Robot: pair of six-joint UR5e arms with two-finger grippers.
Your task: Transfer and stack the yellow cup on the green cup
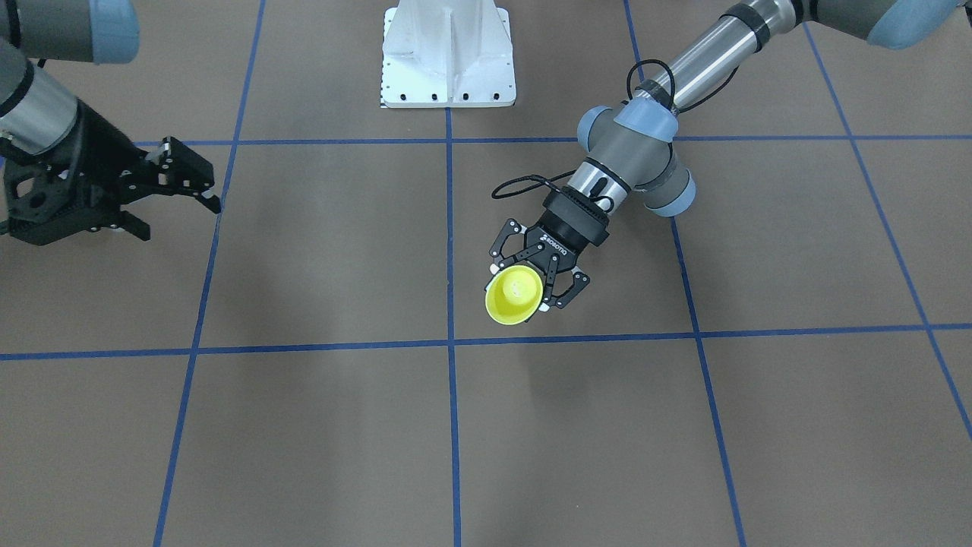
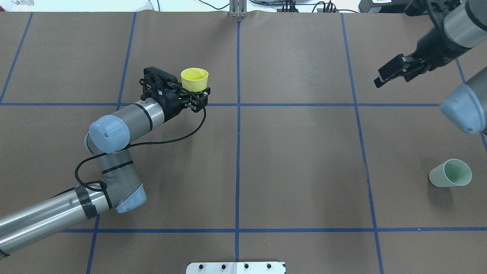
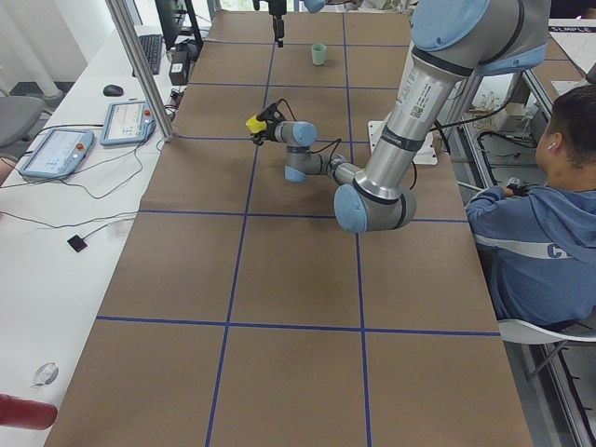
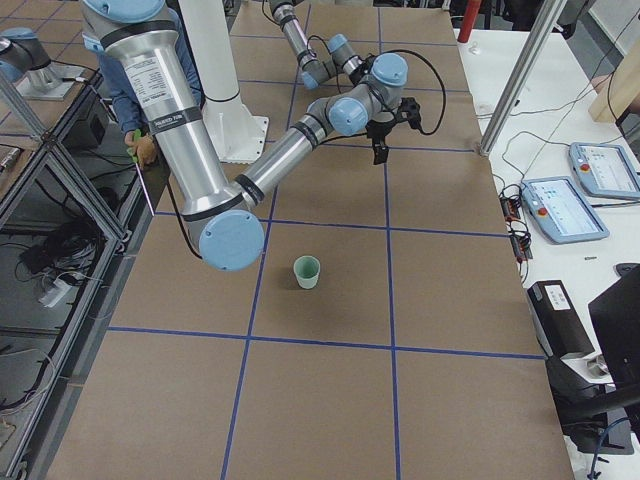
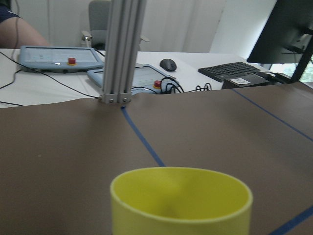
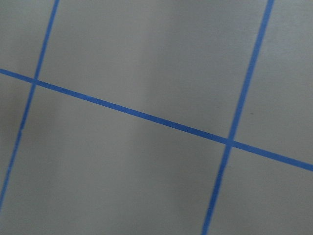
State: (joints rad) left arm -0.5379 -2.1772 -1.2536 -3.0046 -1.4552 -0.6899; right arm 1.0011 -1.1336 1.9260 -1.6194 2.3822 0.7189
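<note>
A: Where is the yellow cup (image 1: 515,295)?

B: In the left gripper (image 1: 531,282), whose fingers are clamped on its lower wall from either side. The cup is upright, mouth up, with nothing inside. It is left of the centre of the table (image 2: 296,160), in the far half, just beyond a blue tape line (image 2: 296,104). Its base is clear of the table.

A: And the green cup (image 2: 451,173)?

B: It stands upright on the table far to the right, in the near half, mouth up and also empty. The two cups are well apart.

A: The right gripper (image 1: 181,219)?

B: Its fingers are spread apart and hold nothing. It hangs above the far right of the table, beyond the green cup and clear of it.

A: What is at the edges?

B: An aluminium post (image 2: 237,9) stands at the far edge, in line with the centre tape. A white base plate (image 2: 236,267) sits at the near edge, also central. The green cup sits inside a grid square, well in from the table's edges.

A: And room to move?

B: A wide stretch of brown paper crossed by tape lies between the cups. The left arm (image 2: 38,220) reaches in from the near left corner.
</note>
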